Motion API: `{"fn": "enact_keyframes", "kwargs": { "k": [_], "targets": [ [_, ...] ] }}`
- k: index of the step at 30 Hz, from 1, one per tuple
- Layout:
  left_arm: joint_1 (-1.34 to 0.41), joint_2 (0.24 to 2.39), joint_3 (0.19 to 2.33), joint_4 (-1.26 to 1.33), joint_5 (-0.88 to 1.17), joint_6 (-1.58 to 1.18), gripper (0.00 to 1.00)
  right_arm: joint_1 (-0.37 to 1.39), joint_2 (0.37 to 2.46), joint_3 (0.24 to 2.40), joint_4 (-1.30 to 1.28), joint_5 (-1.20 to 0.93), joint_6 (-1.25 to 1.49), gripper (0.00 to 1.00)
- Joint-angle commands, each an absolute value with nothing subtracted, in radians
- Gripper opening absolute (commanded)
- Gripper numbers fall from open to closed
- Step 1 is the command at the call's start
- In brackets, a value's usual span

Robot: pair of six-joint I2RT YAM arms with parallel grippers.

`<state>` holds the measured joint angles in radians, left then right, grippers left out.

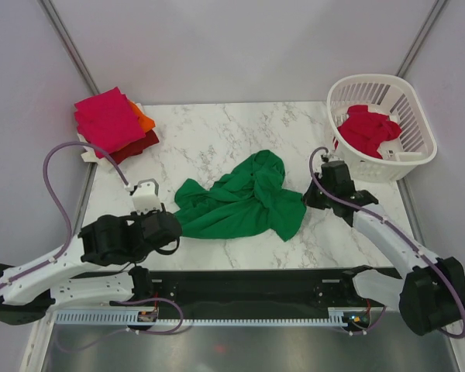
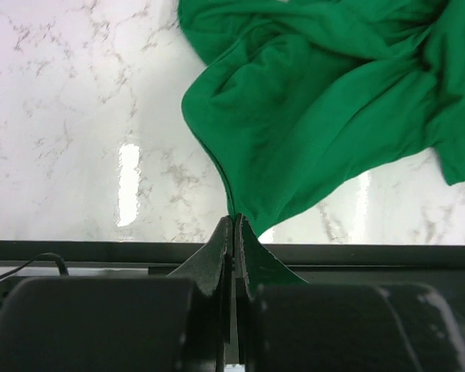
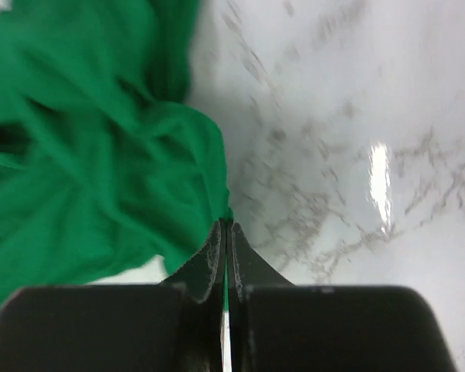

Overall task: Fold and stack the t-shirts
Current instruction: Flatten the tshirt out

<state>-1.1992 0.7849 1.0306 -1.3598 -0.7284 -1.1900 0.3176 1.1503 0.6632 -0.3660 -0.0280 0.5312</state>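
A crumpled bright green t-shirt (image 1: 240, 201) lies in the middle of the marble table. My left gripper (image 1: 173, 222) is shut on its left edge; the left wrist view shows the green t-shirt (image 2: 318, 116) running into the closed left gripper (image 2: 234, 221). My right gripper (image 1: 305, 198) is shut on the shirt's right edge, and the right wrist view has the green t-shirt (image 3: 93, 178) pinched in the closed right gripper (image 3: 225, 226). Folded magenta-pink (image 1: 107, 120), orange (image 1: 142, 119) and dark red (image 1: 138, 145) t-shirts are stacked at the back left. A red t-shirt (image 1: 366, 130) lies in the basket.
A white slatted laundry basket (image 1: 415, 116) stands at the back right corner of the table. Bare marble (image 1: 209, 139) lies behind the green shirt. The black rail (image 1: 248, 283) at the near edge carries both arm bases.
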Motion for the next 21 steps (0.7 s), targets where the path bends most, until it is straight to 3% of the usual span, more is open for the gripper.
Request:
{"fn": "enact_keyframes", "kwargs": {
  "k": [1,5,13,17,21],
  "targets": [
    [-1.197,0.793,1.179,-1.397,-0.813,-1.146,0.02,0.318,1.048,0.907,-0.443,-0.025,0.529,0.00],
    [-1.197,0.851,1.365,-1.400,-0.873,-1.027,0.02,0.316,1.012,1.171,-0.540,0.020,0.490,0.00],
    [-1.197,0.991,1.969,-1.390,-0.963,-0.710,0.02,0.318,0.970,1.737,-0.681,0.170,0.431,0.00],
    [-1.197,1.012,2.146,-1.342,-0.942,-0.547,0.02,0.316,0.922,1.867,-0.693,0.221,0.405,0.00],
    [-1.197,0.971,2.169,-1.218,-0.867,-0.421,0.02,0.318,0.861,1.919,-0.687,0.290,0.364,0.00]
  ]
}}
